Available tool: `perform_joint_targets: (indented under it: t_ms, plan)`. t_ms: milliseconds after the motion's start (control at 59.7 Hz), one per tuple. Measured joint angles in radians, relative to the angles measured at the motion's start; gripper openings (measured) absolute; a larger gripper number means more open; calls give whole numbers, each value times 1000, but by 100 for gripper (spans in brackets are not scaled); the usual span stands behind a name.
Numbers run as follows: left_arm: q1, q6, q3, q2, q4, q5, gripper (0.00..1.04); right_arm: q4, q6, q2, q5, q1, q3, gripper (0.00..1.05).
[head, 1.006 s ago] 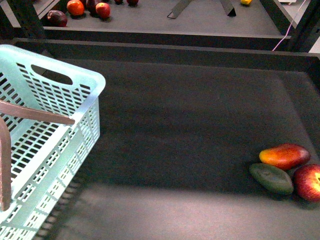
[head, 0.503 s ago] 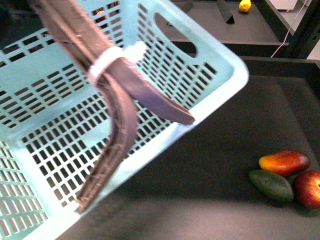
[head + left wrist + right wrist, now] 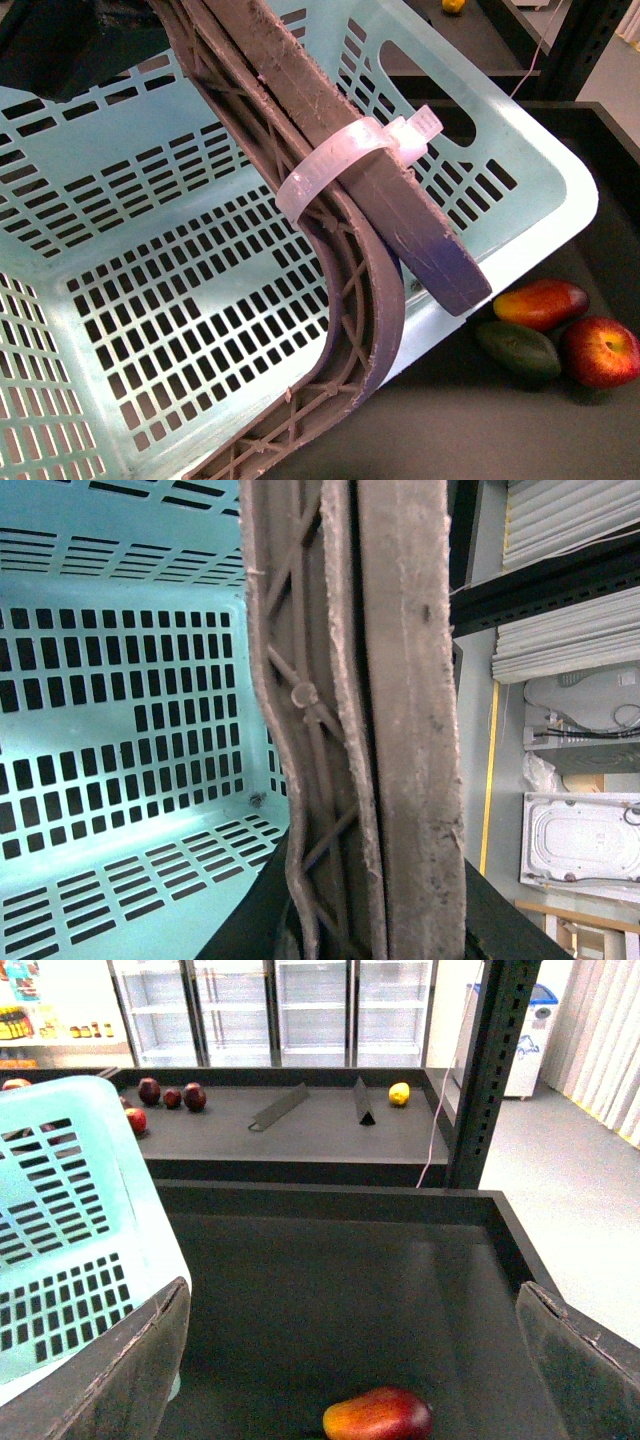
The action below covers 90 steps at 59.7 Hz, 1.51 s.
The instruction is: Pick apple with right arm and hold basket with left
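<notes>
The pale aqua basket (image 3: pixel 562 196) hangs tilted and close, filling most of the front view. Its brown ribbed handle (image 3: pixel 322 118) carries a white zip tie (image 3: pixel 345 158). My left gripper (image 3: pixel 372 920) is shut on that handle (image 3: pixel 400 730), with dark jaws on either side of it. The red apple (image 3: pixel 602 352) lies on the dark table at the right, beside a red-orange mango (image 3: pixel 540 303) and a dark green fruit (image 3: pixel 517 348). My right gripper (image 3: pixel 355 1360) stands open above the table, with only the mango (image 3: pixel 378 1415) between its fingers (image 3: pixel 130 1360). The apple is out of the right wrist view.
The basket's corner (image 3: pixel 70 1210) sits close to my right gripper's finger. A raised dark wall (image 3: pixel 330 1200) edges the table. Beyond it a shelf holds several red fruits (image 3: pixel 165 1093) and a yellow one (image 3: pixel 399 1093). A black post (image 3: pixel 490 1070) stands at the back right.
The basket has risen and swung right toward the camera, from the left edge to filling the view. Its handle now crosses the middle. The three fruits lie as before.
</notes>
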Motion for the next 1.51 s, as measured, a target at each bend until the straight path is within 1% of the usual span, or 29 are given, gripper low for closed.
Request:
perform_joint_targets:
  t_ms: [117, 134, 151, 168, 201, 218, 268, 385, 469, 603, 704, 754, 888, 1006, 1257, 1508]
  plan:
    - [-1, 1, 0, 0, 0, -1, 17, -2, 0, 2, 5, 1, 1, 96]
    - [-1, 1, 0, 0, 0, -2, 17, -70, 1, 31, 61, 15, 24, 96]
    - [-1, 1, 0, 0, 0, -1, 17, -108, 2, 48, 84, 24, 39, 96]
    - [-1, 1, 0, 0, 0, -2, 17, -176, 3, 92, 129, 34, 67, 96]
    - [-1, 0, 0, 0, 0, -1, 17, -262, 3, 169, 166, 31, 107, 96]
    - [-1, 0, 0, 0, 0, 0, 17, -302, 3, 221, 167, 22, 126, 96]
    - [-2, 0, 1, 0, 0, 0, 17, -317, -3, 313, 154, -1, 141, 96]
    - [-2, 1, 1, 0, 0, -1, 17, -215, -19, 507, 80, -82, 146, 96]
    - [-2, 0, 1, 0, 0, 0, 17, -75, -50, 676, 29, -128, 155, 96]
    - [-2, 0, 1, 0, 0, 0, 17, 169, -102, 983, 28, -173, 187, 96]
    - [-2, 0, 1, 0, 0, -1, 17, 309, -133, 1201, 33, -203, 234, 96]
    - [-3, 1, 1, 0, 0, -1, 17, 379, -148, 1360, 34, -224, 282, 96]
    - [-3, 1, 1, 0, 0, -1, 17, 420, -163, 1624, 47, -246, 369, 96]
    - [-6, 1, 1, 0, 0, 0, 17, 448, -168, 1767, 58, -252, 417, 96]
    - [-7, 0, 1, 0, 0, 3, 17, 435, -168, 1953, 51, -259, 531, 96]
    - [-7, 1, 1, 0, 0, 3, 17, 423, -161, 2084, 47, -252, 600, 96]
